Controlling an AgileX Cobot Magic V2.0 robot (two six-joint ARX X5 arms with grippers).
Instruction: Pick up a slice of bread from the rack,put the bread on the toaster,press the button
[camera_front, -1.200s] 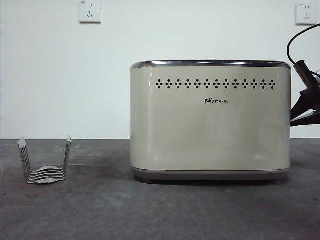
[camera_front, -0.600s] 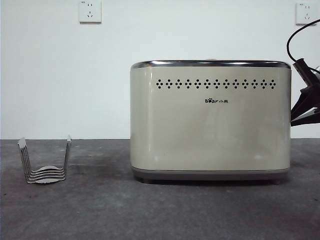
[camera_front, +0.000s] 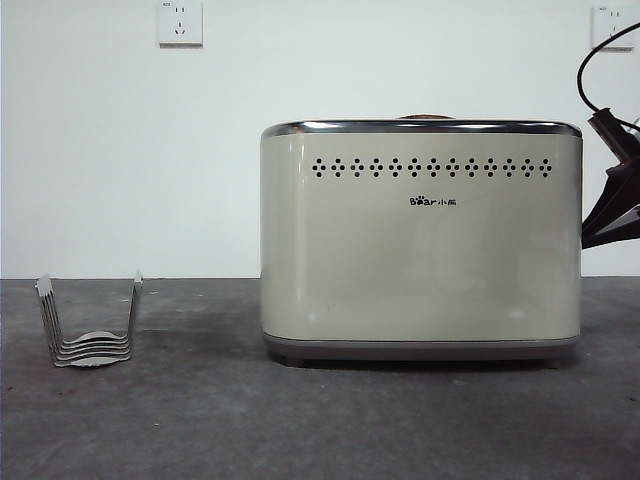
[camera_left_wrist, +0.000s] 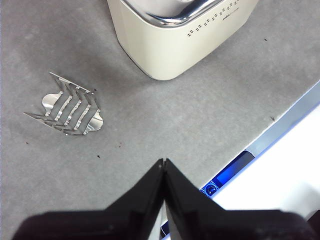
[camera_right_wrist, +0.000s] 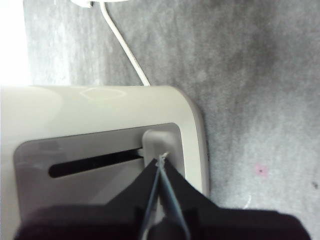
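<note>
The rack stands empty on the dark counter, well apart from the toaster. Of the slice of bread I can see only a thin brown edge above the chrome rim, so it sits almost fully down in the slot.

The right tool is at the end of the toaster, and its two jaws are pressed together with nothing between them. Its tip rests against the grey lever at the end of the dark slit. In the front view this arm appears only as a black shape at the right edge. The left tool hangs above the counter near the rack, with jaws also closed on nothing, and it seems to wait.

I judge that the pressing step is already over. The lever is small and of smooth plastic, so a narrow closed tip may slip off it; the push had to go straight along the slit and in the middle of the lever. The toaster looks heavy enough to stay in place. The bread is light and soft, and it should not be squeezed if somebody takes it again.
</note>
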